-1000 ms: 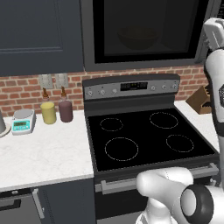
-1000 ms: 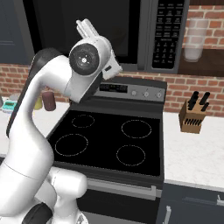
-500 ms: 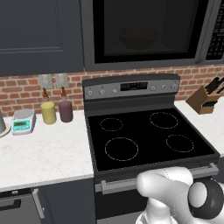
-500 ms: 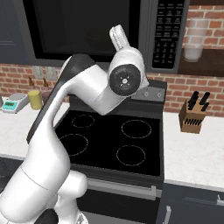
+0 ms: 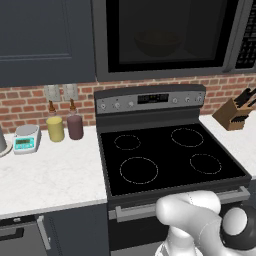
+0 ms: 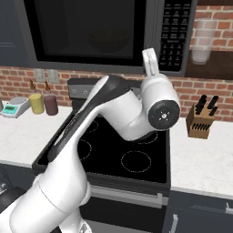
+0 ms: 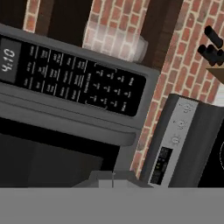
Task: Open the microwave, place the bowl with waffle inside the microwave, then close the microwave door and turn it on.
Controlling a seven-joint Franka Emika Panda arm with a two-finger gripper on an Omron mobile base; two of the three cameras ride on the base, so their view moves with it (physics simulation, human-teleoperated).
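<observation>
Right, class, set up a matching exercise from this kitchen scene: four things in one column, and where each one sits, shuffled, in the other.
Things:
1. bowl
2. knife block
3. kitchen scale
4. button panel

Places:
A. on the counter right of the stove
B. on the microwave's front, right of the door
C. inside the microwave, behind the dark door glass
D. on the counter left of the stove, beside the yellow jar

Pairs: 1-C, 2-A, 3-D, 4-B
</observation>
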